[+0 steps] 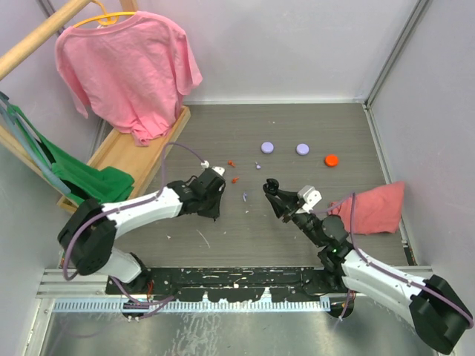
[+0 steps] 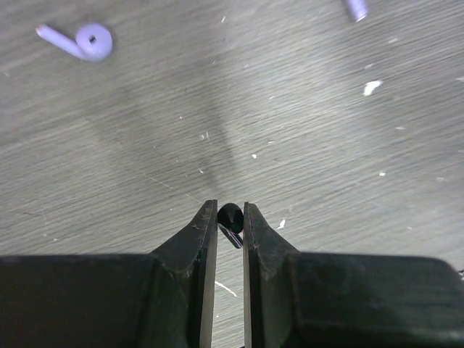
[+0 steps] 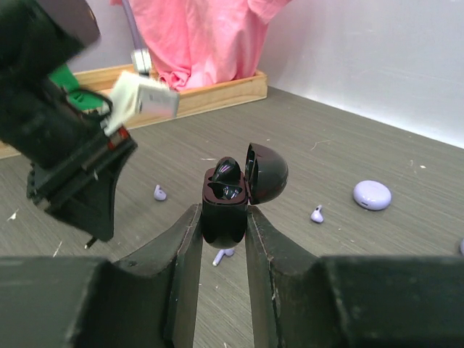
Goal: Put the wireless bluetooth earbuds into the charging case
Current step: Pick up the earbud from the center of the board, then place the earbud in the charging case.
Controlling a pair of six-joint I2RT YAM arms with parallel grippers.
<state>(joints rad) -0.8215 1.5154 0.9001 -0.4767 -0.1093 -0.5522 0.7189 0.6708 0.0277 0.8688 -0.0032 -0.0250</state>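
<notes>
While the left end effector (image 2: 230, 208) sits clenched low over the grey wood-grain bench (image 2: 304, 109), I see a tiny black comma-shaped earbud (image 2: 230, 218) pinched between its tips. My right end effector (image 3: 222, 212) is grasping the round black charging case (image 3: 221, 230), held upright above the bench with its domed lid swung open; a second black earbud (image 3: 226, 172) rests in its tray.

Pink shirt (image 1: 126, 67), lilac discs (image 1: 267, 147), orange disc (image 1: 331, 159)
</notes>
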